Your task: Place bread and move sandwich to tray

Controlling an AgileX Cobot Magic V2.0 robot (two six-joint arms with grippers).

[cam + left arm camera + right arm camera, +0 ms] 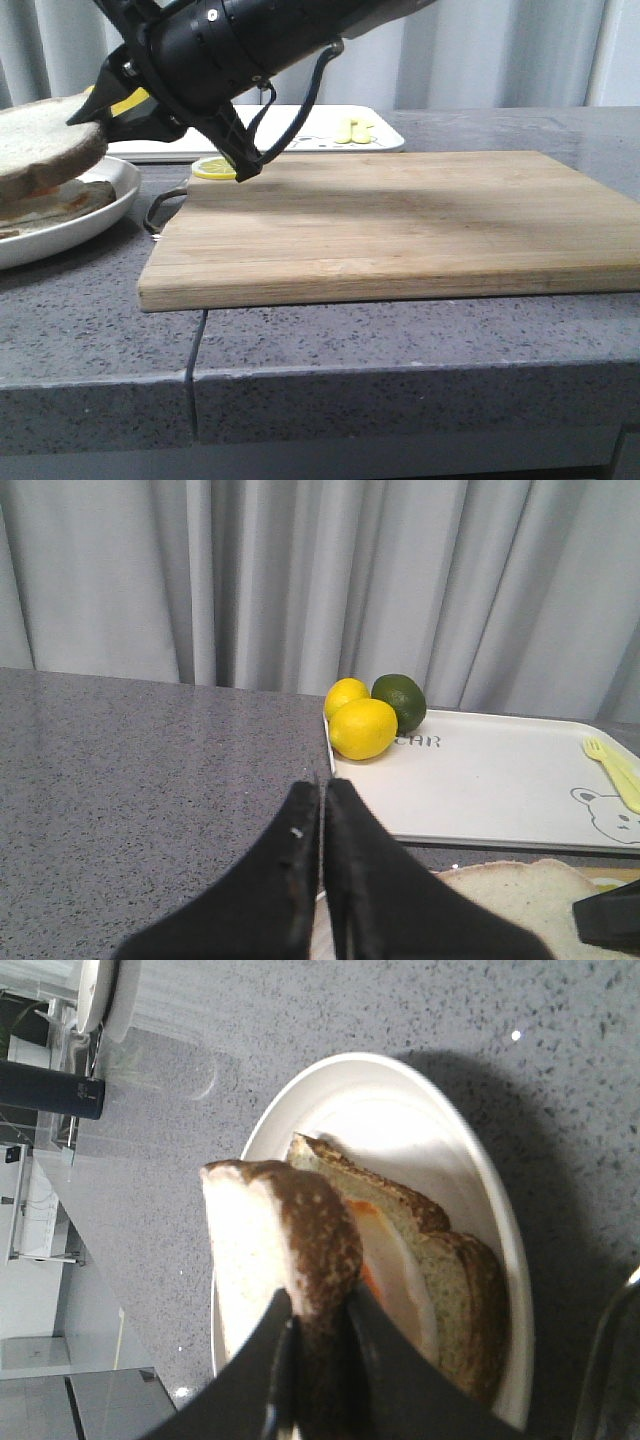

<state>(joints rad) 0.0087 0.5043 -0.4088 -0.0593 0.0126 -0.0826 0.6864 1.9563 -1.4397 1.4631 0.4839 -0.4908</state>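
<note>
The right gripper pinches the dark crust of the thick pale bread slice, holding it just above the fried-egg sandwich on the round white plate. Beyond the plate lies the flat white rectangular tray. The left gripper has its fingers pressed together, holding nothing.

I see pale bread, dark brown crust; white plate; orange yolk; white tray, bear print; yellow lemons; dark green lime.
</note>
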